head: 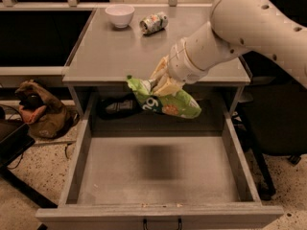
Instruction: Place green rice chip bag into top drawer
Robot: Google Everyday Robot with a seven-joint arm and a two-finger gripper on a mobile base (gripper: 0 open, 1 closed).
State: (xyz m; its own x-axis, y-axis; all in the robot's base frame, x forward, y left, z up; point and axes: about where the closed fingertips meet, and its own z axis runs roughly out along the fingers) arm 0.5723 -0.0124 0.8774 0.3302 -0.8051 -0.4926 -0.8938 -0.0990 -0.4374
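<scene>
The green rice chip bag [165, 101] is a crinkled light-green foil bag. It hangs in the air over the back part of the open top drawer [158, 170], just in front of the table edge. My gripper [160, 83] is shut on the bag's upper side and holds it from above. The drawer is pulled fully out, with a flat grey floor, low side walls and a small dark handle [161, 223] at the front. The bag's shadow falls on the drawer floor.
A white bowl [120, 15] and a crushed can [153, 22] stand at the back of the grey tabletop [110, 56]. A dark object [117, 107] lies under the tabletop behind the drawer. A brown bag [38, 110] sits on the floor at left.
</scene>
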